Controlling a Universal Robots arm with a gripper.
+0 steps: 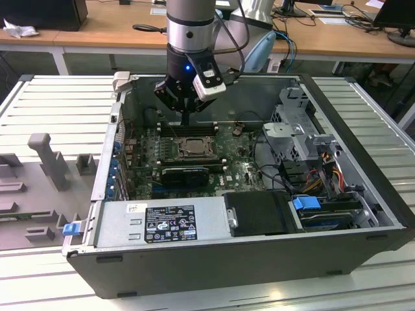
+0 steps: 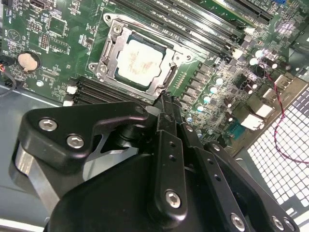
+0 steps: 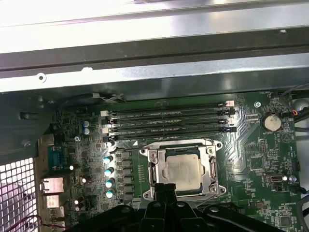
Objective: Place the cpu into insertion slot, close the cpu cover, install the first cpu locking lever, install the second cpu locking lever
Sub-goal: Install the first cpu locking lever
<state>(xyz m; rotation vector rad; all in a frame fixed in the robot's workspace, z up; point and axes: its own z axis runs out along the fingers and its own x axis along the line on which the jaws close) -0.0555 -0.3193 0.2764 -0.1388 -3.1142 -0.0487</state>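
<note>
The cpu (image 2: 140, 60), pale and silvery, lies flat in the insertion slot (image 1: 189, 148) on the green motherboard. The silver cpu cover (image 2: 112, 46) lies down around it, and the chip's face shows through its window. In the first wrist view the cpu (image 3: 183, 169) sits just past my black fingertips. My gripper (image 2: 164, 99) is shut with nothing held, its tip hovering at one edge of the slot. In the exterior view my gripper (image 1: 185, 122) hangs just behind the slot, over the memory slots.
Long black memory slots (image 3: 169, 123) run beside the socket, and a long black card (image 1: 185, 173) lies in front of it. The open case's walls (image 1: 107, 162) surround the board. A drive cage and cables (image 1: 311, 162) fill the exterior view's right. A power supply (image 1: 162, 223) sits at the front.
</note>
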